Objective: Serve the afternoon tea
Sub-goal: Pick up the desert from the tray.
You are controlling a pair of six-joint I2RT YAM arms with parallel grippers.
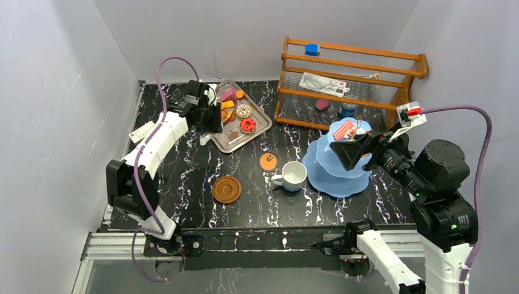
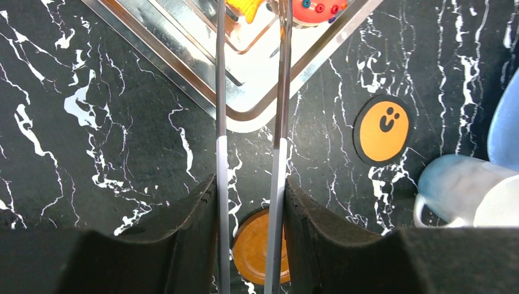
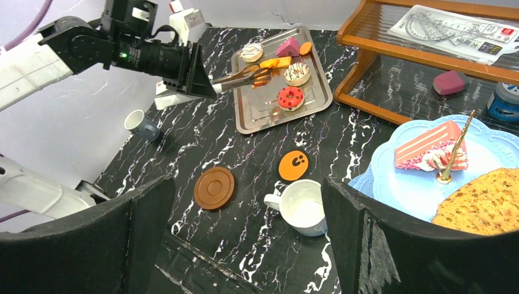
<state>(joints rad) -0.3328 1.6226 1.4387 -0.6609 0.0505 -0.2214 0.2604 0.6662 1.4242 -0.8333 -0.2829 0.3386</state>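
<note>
1. Left gripper point(image 2: 251, 191): your left tool is clamped on the metal tongs point(image 2: 221, 122), with one finger pressing on each arm. The tong tips reach over the silver tray point(image 1: 262, 124) and sit on either side of an orange pastry point(image 3: 264, 77).
2. Right gripper point(image 3: 248, 202): your right tool has its jaws spread wide and holds nothing. It hangs well to the right of the tray, above the stand.
3. Light-blue three-tier stand point(image 1: 336, 179): it stands right of the tray, well apart from it. Its top tier carries a pink cake slice point(image 3: 428, 144) and a large cookie point(image 3: 483, 205).
4. Pastries lying in the tray: red donut point(image 3: 290, 97), chocolate-iced donut point(image 3: 297, 72), pale round pastry point(image 3: 251, 52), pink piece point(image 3: 287, 47).
5. White mug point(image 1: 294, 176): it stands upright on the near side of the tray, to the right, just beside the stand's base.
6. Orange disc with a face point(image 1: 268, 162): it lies flat, just off the tray's near corner.
7. Brown saucer point(image 1: 226, 189): it lies flat on the near side of the tray.
8. Grey mug point(image 3: 142, 125): it sits left of the tray; you cannot tell whether it is upright.
</note>
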